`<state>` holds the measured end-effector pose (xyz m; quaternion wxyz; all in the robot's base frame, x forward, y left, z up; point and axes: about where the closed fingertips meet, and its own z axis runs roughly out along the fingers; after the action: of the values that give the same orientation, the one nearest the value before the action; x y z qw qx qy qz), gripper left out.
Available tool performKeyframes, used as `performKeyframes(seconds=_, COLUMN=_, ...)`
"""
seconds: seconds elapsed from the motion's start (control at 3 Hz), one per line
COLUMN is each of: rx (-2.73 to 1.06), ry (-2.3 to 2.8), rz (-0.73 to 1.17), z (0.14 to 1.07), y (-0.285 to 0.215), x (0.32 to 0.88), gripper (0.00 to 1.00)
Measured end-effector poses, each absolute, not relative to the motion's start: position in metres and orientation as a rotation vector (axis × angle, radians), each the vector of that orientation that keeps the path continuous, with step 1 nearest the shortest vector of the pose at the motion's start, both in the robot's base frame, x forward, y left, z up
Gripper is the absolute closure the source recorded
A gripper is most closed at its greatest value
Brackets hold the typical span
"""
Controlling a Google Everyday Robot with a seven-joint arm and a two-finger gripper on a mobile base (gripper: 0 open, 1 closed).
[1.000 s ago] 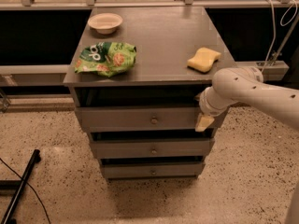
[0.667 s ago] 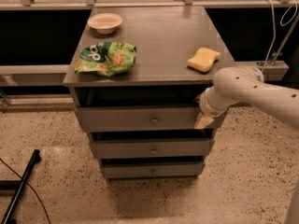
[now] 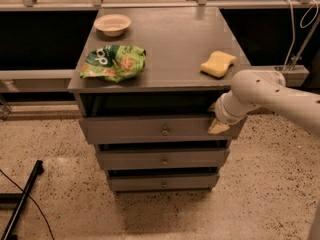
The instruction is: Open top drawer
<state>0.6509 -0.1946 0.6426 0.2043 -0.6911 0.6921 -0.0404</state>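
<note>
1. Almost nothing has moved since the earlier frames: the gripper (image 3: 218,127) stays at the same place on the right end of the top drawer (image 3: 125,130), and the drawer front has not shifted.
2. The top drawer is the highest of three grey drawers in a grey cabinet (image 3: 175,39), directly under the cabinet top. A dark gap shows between the top and the upper edge of the drawer.
3. Its small brass knob (image 3: 164,131) sits at the centre of the front, well to the left of the gripper.
4. The gripper's pale tip lies against the right part of the drawer front, near the upper right corner; the white arm (image 3: 270,91) reaches in from the right.
5. The gripper is about half open.
6. On the cabinet top lie a pale bowl (image 3: 112,24) at the back left, a green snack bag (image 3: 114,62) at the front left, and a yellow sponge (image 3: 218,64) at the right, above the gripper.
7. The two lower drawers (image 3: 163,160) appear closed.
</note>
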Motion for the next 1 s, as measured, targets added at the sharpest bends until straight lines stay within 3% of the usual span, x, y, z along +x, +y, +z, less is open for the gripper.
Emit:
performKeyframes(seconds=0.33, rx=-1.931, ry=1.919, rz=-0.074, z=0.645, y=-0.193, x=0.636, gripper=0.61)
performKeyframes(seconds=0.67, rx=-1.932, ry=1.907, rz=-0.056, z=0.65, y=-0.192, x=0.624, gripper=0.41)
performKeyframes(seconds=1.0, rx=-1.941, ry=1.917, rz=-0.013, z=0.65, y=-0.192, x=0.575, gripper=0.17)
